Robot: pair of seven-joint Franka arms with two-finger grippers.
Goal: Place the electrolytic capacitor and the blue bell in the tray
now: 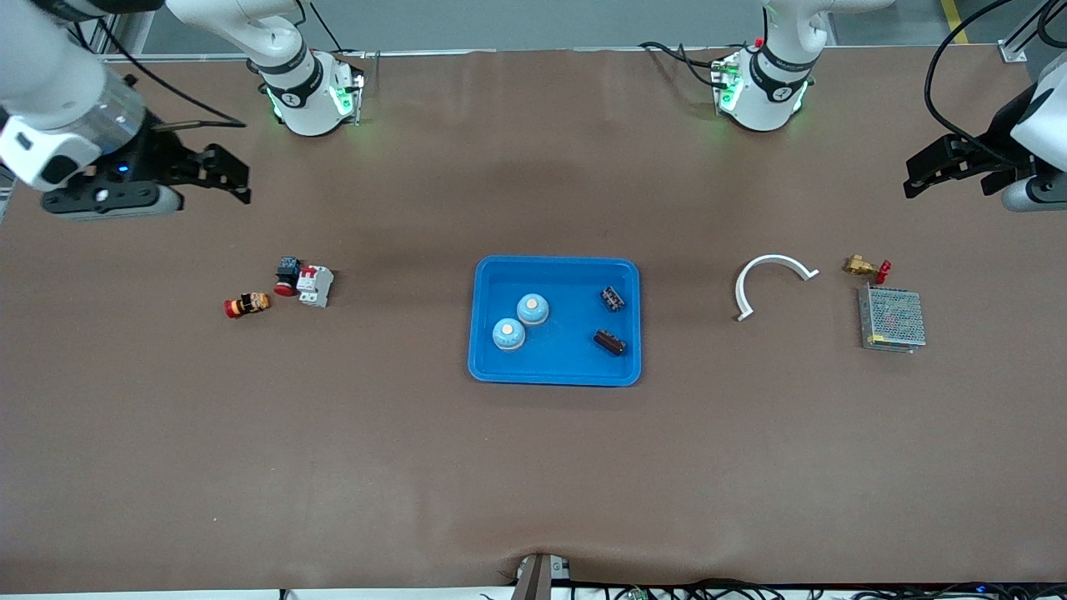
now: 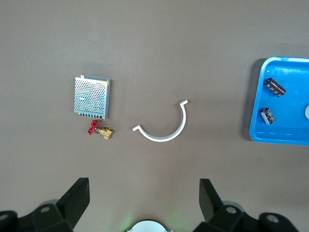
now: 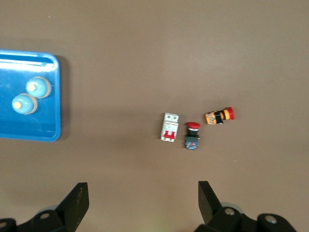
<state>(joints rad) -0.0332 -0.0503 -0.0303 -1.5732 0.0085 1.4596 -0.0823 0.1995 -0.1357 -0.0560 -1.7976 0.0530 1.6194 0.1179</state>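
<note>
While both spread grippers, left gripper (image 1: 925, 173) and right gripper (image 1: 232, 173), are empty, brown table (image 1: 533, 467) bears tray (image 1: 553, 375).

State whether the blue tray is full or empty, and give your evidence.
Neither: the tray is partly filled. Two blue bells and two dark capacitors lie in it, with bare floor between them.

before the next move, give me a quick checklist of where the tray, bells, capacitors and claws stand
1. Tray flat on the table: ok.
2. Two blue bells inside the tray, side by side: ok.
3. Two capacitors inside the tray, near its wall toward the left arm's end: ok.
4. Left claw open, holding nothing, over bare table: ok.
5. Right claw open, holding nothing, over bare table: ok.
6. No bell or capacitor left out on the table: ok.
</note>
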